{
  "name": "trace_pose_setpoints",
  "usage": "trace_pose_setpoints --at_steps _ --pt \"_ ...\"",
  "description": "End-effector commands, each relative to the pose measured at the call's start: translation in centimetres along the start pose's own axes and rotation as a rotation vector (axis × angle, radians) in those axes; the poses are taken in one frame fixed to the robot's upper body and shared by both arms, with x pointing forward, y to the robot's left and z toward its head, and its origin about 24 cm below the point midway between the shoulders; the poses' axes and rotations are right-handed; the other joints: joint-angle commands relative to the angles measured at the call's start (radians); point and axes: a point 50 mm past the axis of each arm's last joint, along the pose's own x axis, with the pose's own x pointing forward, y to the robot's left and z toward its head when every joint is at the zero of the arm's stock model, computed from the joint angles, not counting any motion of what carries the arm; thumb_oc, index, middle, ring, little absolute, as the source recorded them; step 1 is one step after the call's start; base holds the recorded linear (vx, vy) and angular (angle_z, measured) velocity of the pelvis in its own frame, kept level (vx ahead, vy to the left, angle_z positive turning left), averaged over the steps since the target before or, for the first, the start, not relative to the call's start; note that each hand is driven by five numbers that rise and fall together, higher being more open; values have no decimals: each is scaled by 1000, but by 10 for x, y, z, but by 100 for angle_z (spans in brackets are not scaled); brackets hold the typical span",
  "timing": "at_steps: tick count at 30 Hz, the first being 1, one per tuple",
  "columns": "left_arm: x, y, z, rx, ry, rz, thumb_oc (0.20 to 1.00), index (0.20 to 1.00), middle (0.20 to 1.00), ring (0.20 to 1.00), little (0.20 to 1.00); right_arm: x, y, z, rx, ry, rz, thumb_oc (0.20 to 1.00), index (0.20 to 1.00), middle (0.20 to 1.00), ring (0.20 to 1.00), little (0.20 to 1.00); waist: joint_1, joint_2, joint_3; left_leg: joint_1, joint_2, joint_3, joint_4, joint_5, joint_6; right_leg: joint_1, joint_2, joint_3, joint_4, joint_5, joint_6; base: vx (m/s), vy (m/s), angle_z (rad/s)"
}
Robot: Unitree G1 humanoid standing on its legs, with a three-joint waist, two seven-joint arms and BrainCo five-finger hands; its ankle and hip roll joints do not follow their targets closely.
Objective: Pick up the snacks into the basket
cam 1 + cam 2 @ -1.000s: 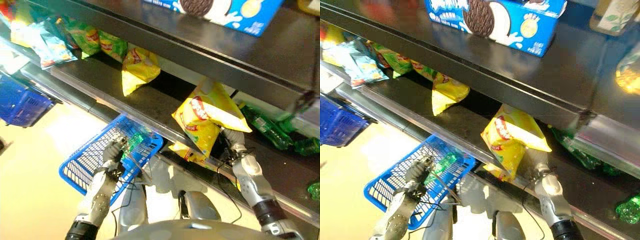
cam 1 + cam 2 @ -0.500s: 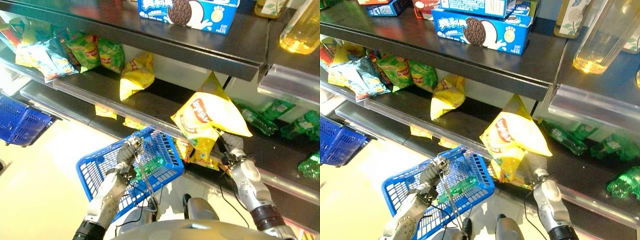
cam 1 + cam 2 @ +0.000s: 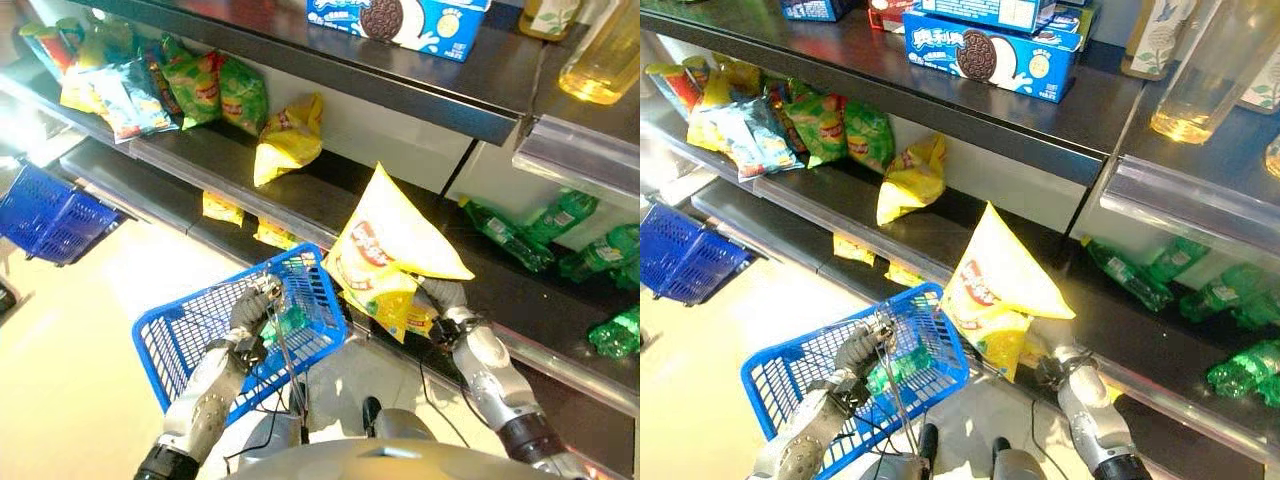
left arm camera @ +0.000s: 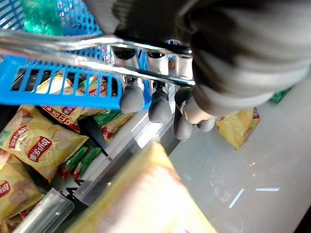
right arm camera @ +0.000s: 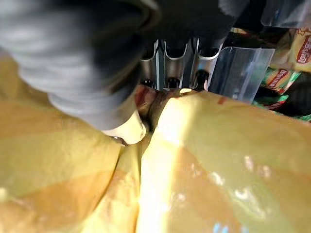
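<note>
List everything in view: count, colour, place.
Held chip bag: one, yellow, in the right hand, beside the basket's rim.
Basket: one, blue, carried by its wire handle in the left hand; something green lies inside.
Second basket: one, dark blue, on the floor at far left.
Shelf chip bags: several, yellow, green and light blue, on the middle shelf.
Small yellow packs: several, at the lower shelf's edge.
Cookie boxes: several, mostly blue, top shelf.
Green bottles: several, lying on the right shelf.
Left hand: curled round the handle.
Right hand: gripping the bag's lower end.
</note>
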Motion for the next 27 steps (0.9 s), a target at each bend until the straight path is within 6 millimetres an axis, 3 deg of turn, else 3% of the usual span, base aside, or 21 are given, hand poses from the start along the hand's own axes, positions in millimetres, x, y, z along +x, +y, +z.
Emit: trace_pose_setpoints --at_steps 1,7,8,16,18,23,25,27 --pt "10 -89 91 68 -420 -502 200 200 200 200 200 12 16 6 -172 -19 137 200 200 200 200 200 17 -8 -42 1 -74 2 162 -195 16 -20 -24 27 -25 58 80 -162 -27 18" --pt "18 -145 101 101 -425 -748 200 200 200 200 200 19 24 -11 -394 96 266 200 200 200 200 200 26 9 59 -72 -89 -44 223 -188 9 -80 -27 -21 35 54 70 -157 -17 43" --pt "17 -162 103 96 -431 -812 200 200 200 200 200 24 28 -13 -451 119 300 200 200 200 200 200 31 18 89 -98 -91 -56 230 -180 7 -104 -32 -35 45 60 70 -151 -10 16" --pt "14 -189 104 54 -418 -906 200 200 200 200 200 51 60 -8 -538 101 389 200 200 200 200 200 65 47 141 -159 -95 -82 231 -152 4 -166 -39 -54 60 73 71 -87 -3 17" --pt "12 -198 100 32 -397 -936 200 200 200 200 200 63 77 -2 -558 76 415 200 200 200 200 200 84 65 159 -180 -103 -97 226 -139 4 -187 -46 -64 66 75 71 -62 7 18" --pt "4 -209 96 6 -360 -992 200 200 200 200 200 86 94 6 -524 61 336 200 200 200 200 200 115 105 191 -218 -117 -125 228 -120 3 -222 -62 -86 79 76 69 -53 7 31" --pt "2 -211 96 10 -355 -1003 200 200 200 200 200 92 97 13 -528 40 322 200 200 200 200 200 124 112 198 -223 -118 -131 228 -117 2 -225 -65 -91 78 77 68 -22 -2 20" --pt "-2 -215 90 11 -313 -1031 200 200 200 200 200 108 99 38 -526 -27 262 200 200 200 200 200 146 134 216 -239 -124 -150 226 -107 1 -241 -74 -104 86 79 68 -26 -6 7"
